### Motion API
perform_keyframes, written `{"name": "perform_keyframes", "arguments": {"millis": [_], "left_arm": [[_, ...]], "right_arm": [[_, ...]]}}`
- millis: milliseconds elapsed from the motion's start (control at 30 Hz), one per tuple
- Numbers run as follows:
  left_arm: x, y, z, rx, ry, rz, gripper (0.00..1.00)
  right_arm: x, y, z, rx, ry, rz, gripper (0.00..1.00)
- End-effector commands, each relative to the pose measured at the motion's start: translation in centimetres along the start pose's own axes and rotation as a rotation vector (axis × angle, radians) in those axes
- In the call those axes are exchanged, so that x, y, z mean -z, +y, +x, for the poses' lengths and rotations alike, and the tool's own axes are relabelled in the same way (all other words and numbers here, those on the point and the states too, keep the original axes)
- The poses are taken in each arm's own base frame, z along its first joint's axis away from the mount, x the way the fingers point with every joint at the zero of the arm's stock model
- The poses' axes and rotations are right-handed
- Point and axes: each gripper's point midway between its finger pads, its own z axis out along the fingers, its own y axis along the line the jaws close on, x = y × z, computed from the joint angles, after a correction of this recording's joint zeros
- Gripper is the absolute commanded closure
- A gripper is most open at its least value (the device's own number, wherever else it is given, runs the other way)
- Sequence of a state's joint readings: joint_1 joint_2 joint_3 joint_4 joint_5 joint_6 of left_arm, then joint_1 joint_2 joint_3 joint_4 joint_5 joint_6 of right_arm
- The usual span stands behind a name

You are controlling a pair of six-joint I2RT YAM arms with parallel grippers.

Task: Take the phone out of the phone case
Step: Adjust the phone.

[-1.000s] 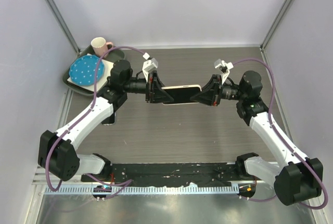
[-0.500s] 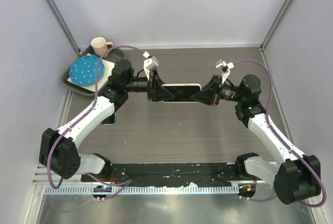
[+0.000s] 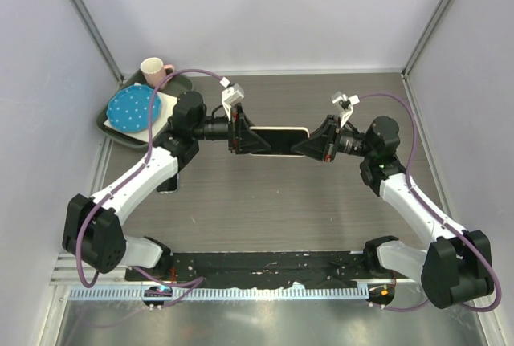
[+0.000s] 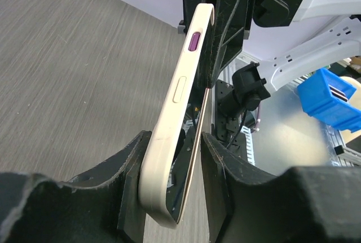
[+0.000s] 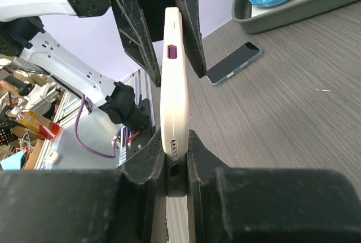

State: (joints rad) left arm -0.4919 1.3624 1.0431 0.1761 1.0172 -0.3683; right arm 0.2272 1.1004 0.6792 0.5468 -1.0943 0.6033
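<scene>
A cream rounded plastic phone case, its dark phone seated inside, hangs above the middle of the grey wood-grain bench. Left fingers stand part open around one end and right fingers clamp the other. Separation seems not yet begun; next, one end must flex the case off the phone.

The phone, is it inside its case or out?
Inside: near the left gripper no gap shows between the cream case and the phone; at the far end they sit together.
</scene>
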Motion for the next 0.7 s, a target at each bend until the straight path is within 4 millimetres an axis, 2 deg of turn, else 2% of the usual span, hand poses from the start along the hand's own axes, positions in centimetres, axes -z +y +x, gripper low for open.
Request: {"name": "perform_keyframes", "arguments": {"millis": [0, 133, 500, 600, 667], "left_arm": [[-0.2, -3.2, -0.5, -0.036, 0.005, 0.148, 0.58], [-0.2, -3.9, -0.2, -0.012, 0.005, 0.184, 0.59], [-0.1, -4.8, 0.0, -0.024, 0.009, 0.225, 0.74], [-0.1, -4.7, 0.1, -0.018, 0.012, 0.225, 0.75], [-0.2, -4.8, 0.2, -0.02, 0.015, 0.231, 0.71]], "right_arm": [[-0.5, -1.4, -3.3, 0.07, -0.128, 0.085, 0.99], [-0.6, -1.3, -3.5, 0.064, -0.14, 0.083, 0.99], [-0.8, -1.8, -3.3, 0.046, -0.148, 0.088, 0.99], [-0.8, -1.8, -3.4, 0.051, -0.152, 0.093, 0.99], [-0.9, -2.0, -3.3, 0.048, -0.146, 0.1, 0.99]]}}
